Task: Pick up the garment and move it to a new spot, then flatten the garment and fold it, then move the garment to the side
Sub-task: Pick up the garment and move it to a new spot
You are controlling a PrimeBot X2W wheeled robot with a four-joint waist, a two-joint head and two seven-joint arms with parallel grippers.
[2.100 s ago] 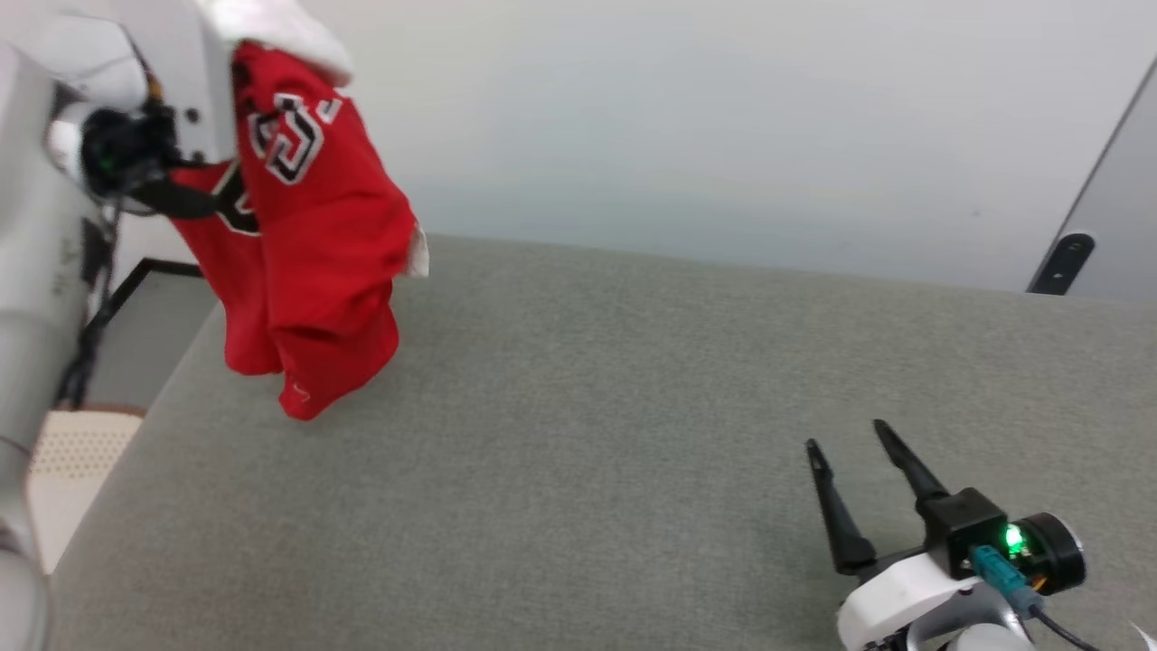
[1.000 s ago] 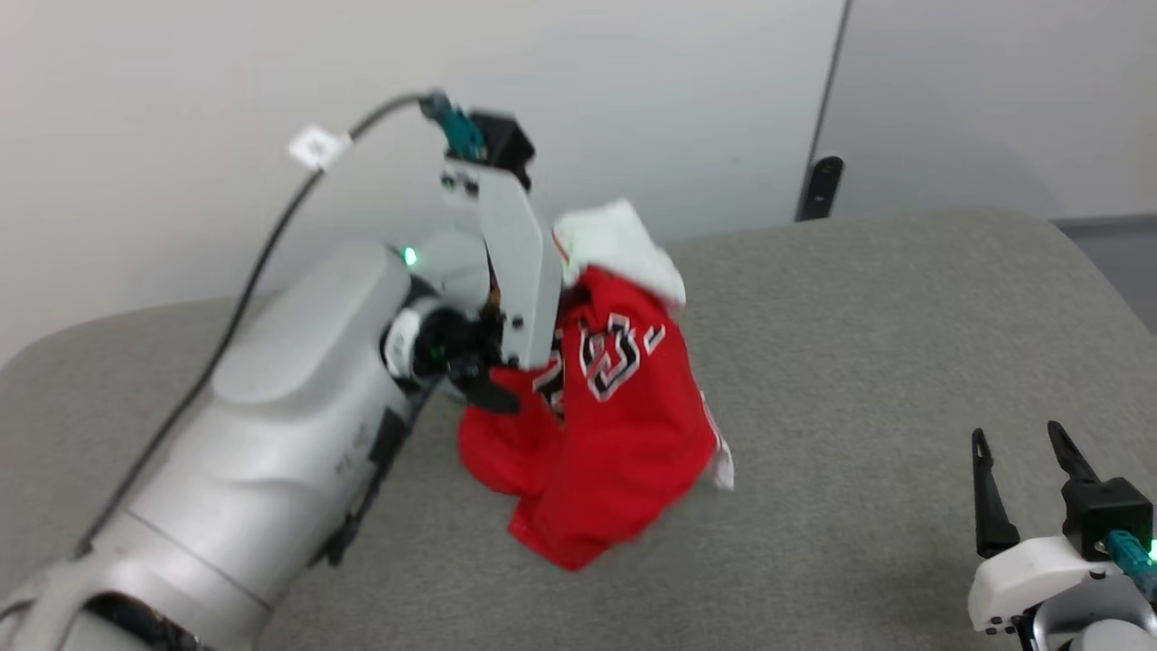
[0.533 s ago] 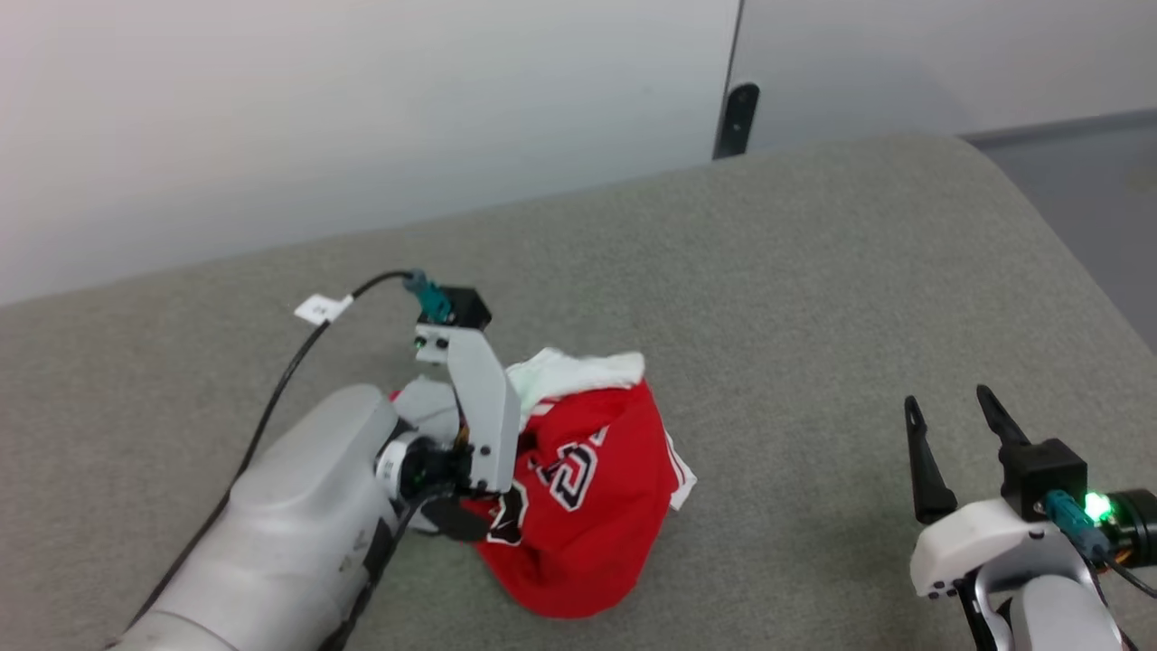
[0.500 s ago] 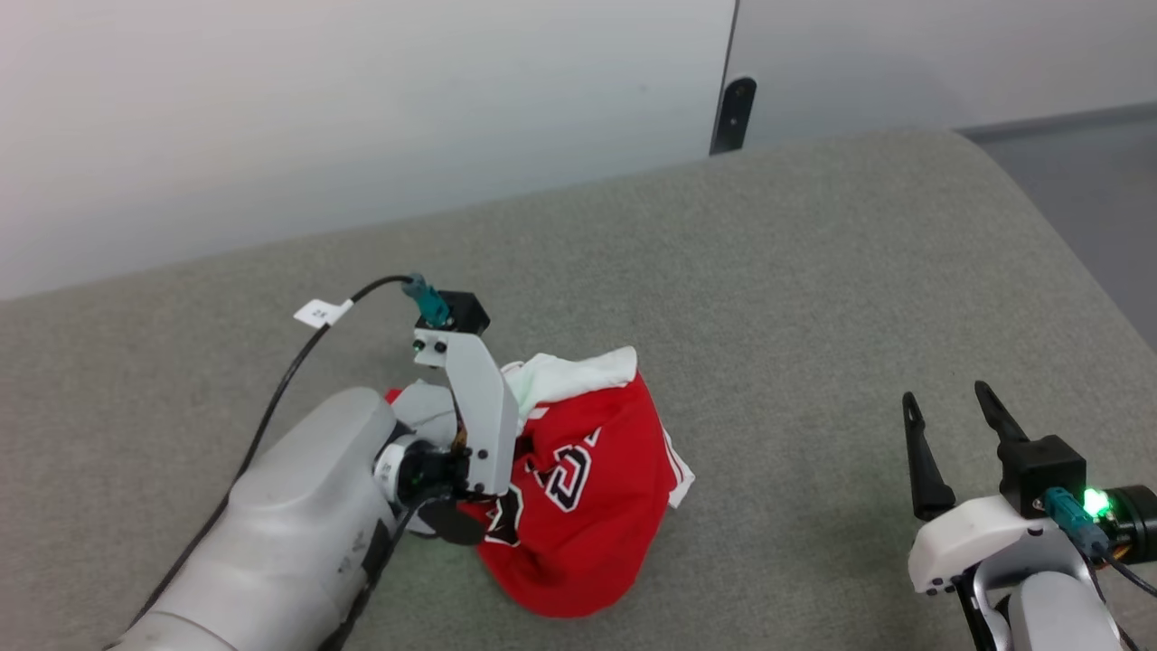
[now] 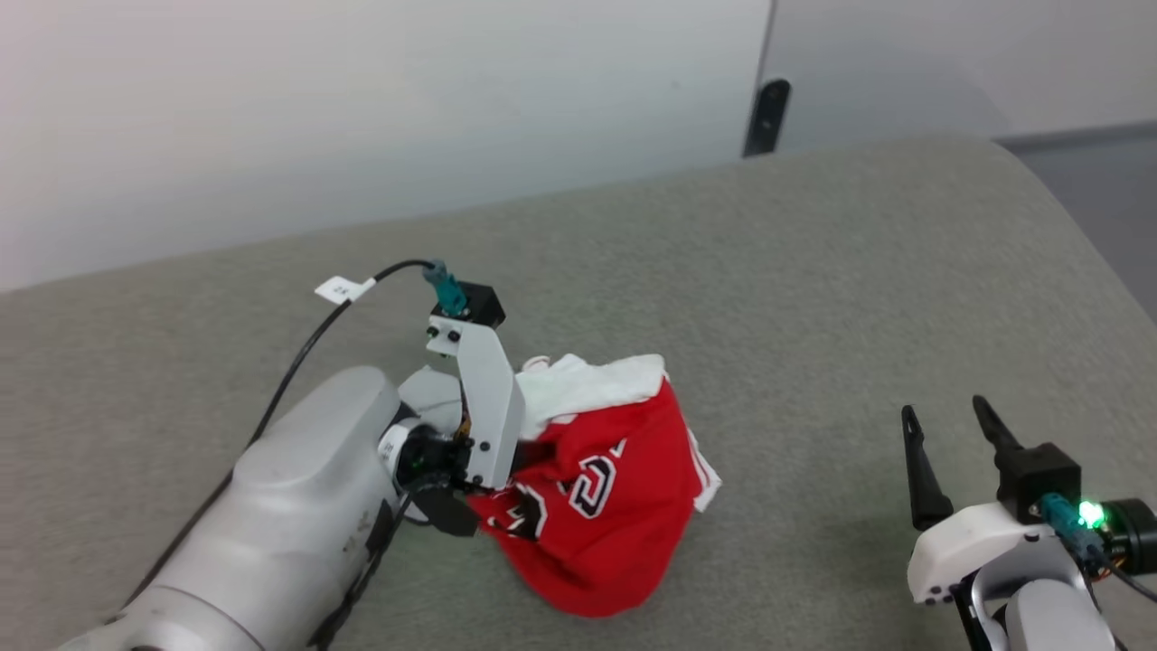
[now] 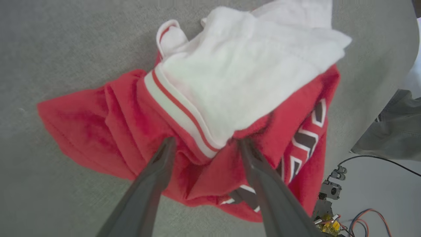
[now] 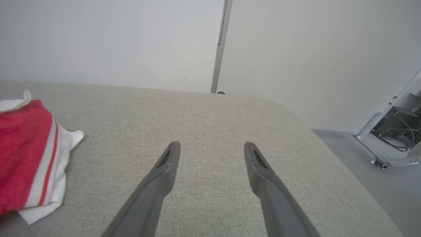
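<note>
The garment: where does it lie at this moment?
In the head view the garment lies crumpled on the grey surface, low and near the middle, against the open left gripper; the right gripper stands apart on its right.

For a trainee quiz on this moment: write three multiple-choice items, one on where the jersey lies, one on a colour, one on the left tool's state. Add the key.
1. Where is the garment?
A. Crumpled on the grey padded surface, to the left of the right tool and apart from it
B. Hanging from the right tool
C. On the floor

2. What colour is the cloth on top of the heap?
A. Black
B. White
C. Green

3. How does the left tool stand?
A. Shut tight, away from the cloth
B. Pointing at the wall
C. Jaws spread wide, tips at the red cloth

Key:
1 A: the head view shows the heap on the surface, with bare grey between it and the right tool.
2 B: the left wrist view shows white cloth lying over the red.
3 C: the left wrist view shows its two fingers far apart, with a fold of striped trim between them.
</note>
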